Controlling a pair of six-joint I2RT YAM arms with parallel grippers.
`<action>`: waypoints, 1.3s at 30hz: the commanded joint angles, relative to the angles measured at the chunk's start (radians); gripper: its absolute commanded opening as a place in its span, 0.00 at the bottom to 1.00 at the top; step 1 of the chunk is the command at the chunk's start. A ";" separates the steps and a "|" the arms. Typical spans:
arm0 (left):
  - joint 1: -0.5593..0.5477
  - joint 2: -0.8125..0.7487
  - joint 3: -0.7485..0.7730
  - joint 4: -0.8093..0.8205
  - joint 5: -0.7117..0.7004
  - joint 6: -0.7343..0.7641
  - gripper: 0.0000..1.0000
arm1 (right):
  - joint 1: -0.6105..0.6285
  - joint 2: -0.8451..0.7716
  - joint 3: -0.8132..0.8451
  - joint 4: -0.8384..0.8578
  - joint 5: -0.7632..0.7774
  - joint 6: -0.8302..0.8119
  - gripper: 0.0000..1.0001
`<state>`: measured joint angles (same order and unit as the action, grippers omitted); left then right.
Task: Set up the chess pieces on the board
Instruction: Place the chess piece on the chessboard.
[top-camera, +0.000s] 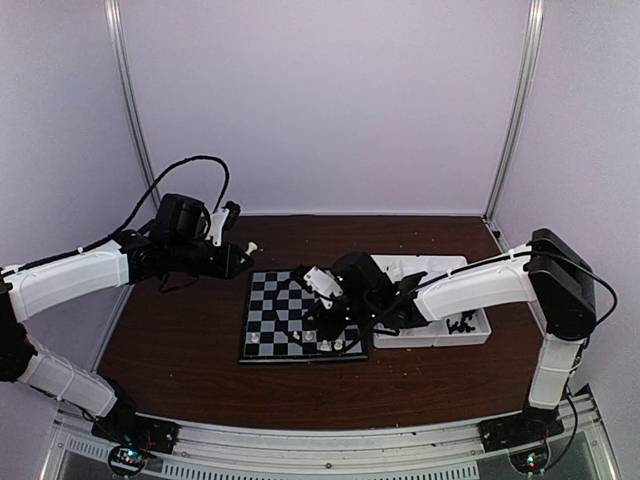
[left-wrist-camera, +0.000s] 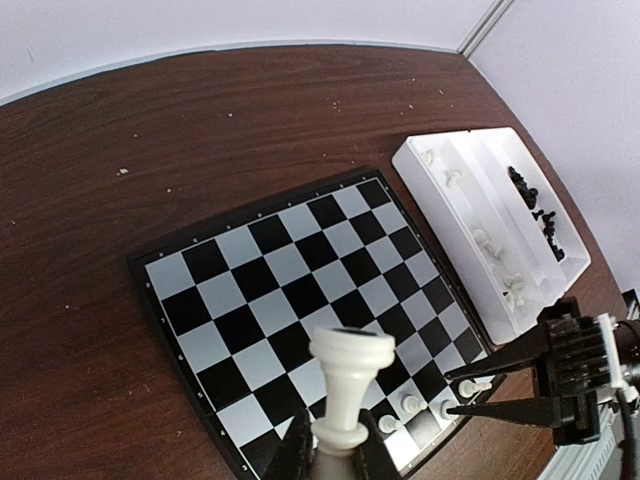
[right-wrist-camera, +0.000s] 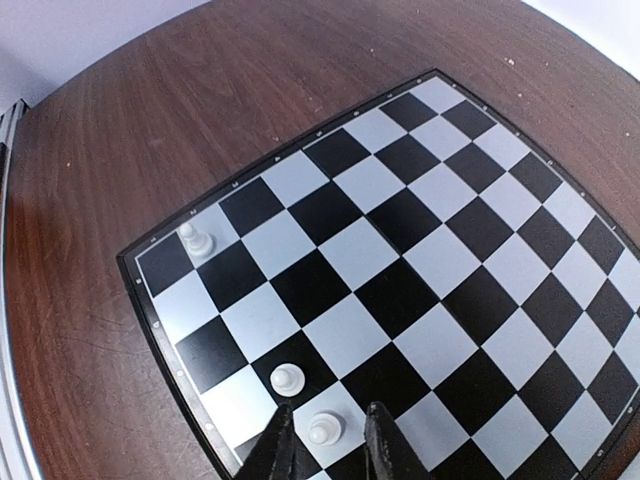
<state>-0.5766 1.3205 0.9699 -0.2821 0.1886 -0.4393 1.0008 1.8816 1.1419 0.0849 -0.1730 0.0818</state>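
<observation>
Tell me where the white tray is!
In the top view, the white tray lies on the table just off the right edge of the board, partly under the right arm.

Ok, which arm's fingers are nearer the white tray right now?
Right. The right arm's fingers hang over the board at its corner beside the tray; the left arm's fingers, holding a white piece, are past the opposite far corner.

No legible writing, none on the board (right-wrist-camera: 400, 230), none on the tray (left-wrist-camera: 412, 163)
</observation>
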 joint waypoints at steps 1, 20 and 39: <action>0.007 0.008 -0.005 0.054 0.033 0.005 0.00 | -0.008 -0.071 0.019 -0.031 0.036 -0.004 0.26; 0.003 0.283 0.392 -0.478 0.266 0.122 0.00 | -0.182 -0.274 -0.007 -0.165 -0.145 0.170 0.27; -0.121 0.668 0.896 -1.141 0.008 0.272 0.00 | -0.185 -0.295 -0.098 -0.044 -0.193 0.213 0.27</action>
<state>-0.6952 1.9690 1.8084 -1.3437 0.2234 -0.1913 0.8158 1.6066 1.0786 -0.0113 -0.3443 0.2768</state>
